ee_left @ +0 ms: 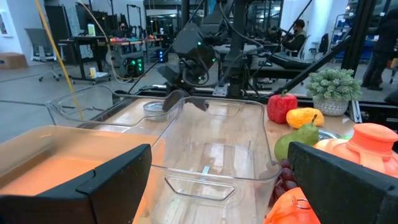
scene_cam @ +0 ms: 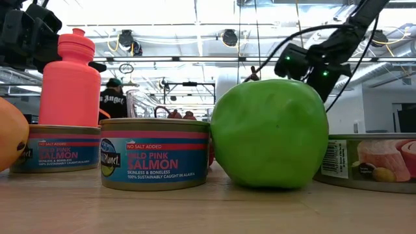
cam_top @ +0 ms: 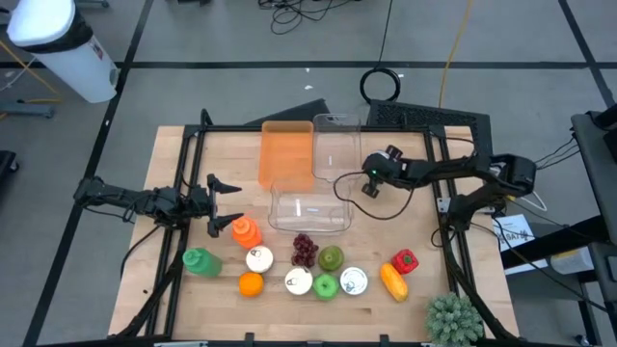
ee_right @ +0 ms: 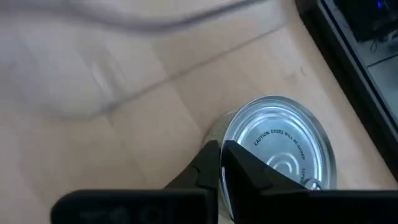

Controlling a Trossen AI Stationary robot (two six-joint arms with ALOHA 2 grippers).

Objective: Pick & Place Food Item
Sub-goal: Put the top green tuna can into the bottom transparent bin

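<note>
Can [ee_right: 281,155]: upright on the table beside the clear bins, round lid facing up.
Right gripper [ee_right: 221,163]: above the can's edge, fingers pressed together, holding nothing.
Left gripper [cam_top: 220,204]: spread wide near the orange bottle [cam_top: 245,231].

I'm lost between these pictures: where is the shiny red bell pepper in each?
High view: shiny red bell pepper, table's lower right.
Low view: not in it.
Left wrist view: past the clear plastic tub, at.
Right wrist view: not in it.
Shared landmark: spiky green potted plant near it.

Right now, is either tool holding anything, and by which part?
The right tool appears to pinch the tin can by its rim; the left tool is open and empty.
</note>
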